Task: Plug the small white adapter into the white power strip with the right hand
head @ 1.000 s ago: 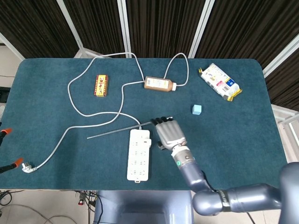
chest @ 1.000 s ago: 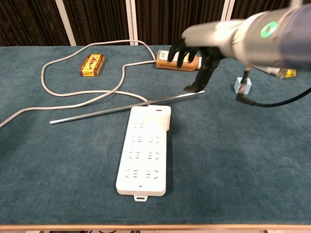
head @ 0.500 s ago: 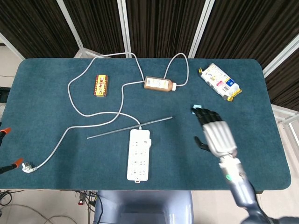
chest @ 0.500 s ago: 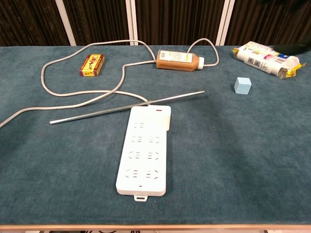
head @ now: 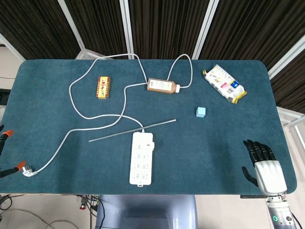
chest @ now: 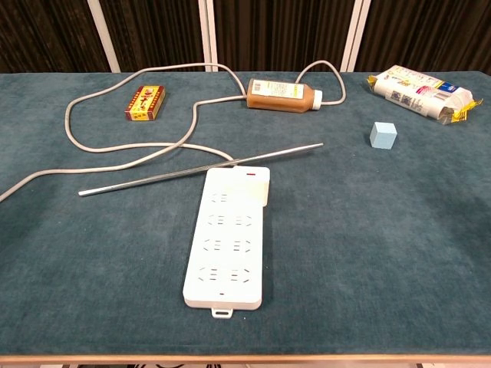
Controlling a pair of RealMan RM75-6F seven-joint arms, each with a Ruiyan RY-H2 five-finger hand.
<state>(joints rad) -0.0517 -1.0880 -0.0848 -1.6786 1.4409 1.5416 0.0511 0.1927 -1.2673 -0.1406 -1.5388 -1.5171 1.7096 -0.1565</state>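
- At the far left edge of the table [head: 47,62], the grey cable [head: 71,90] ends in a loose plug [head: 27,170]; the power strip is connected to this cable.
- Further in, a red-and-yellow box [head: 103,87] lies flat, well apart from the task's things.
- A thin metal rod [chest: 201,170] lies slanted just above the strip's top end.
- The white power strip [head: 142,158] lies flat near the front edge, sockets up.
- The small white adapter [chest: 261,187] appears to sit at the strip's upper right corner, seemingly seated in a socket; judged so, the plugging looks done, though full seating cannot be confirmed.
- Behind lie a brown bottle [head: 163,86], a small blue cube [head: 200,112] and a snack packet [head: 224,83], all untouched.
- The right hand [head: 263,167] sits at the lower right corner, fingers spread, holding nothing, well apart from the strip; its arm is cut off by the frame.
- The left hand shows only at the left edge of the head view.
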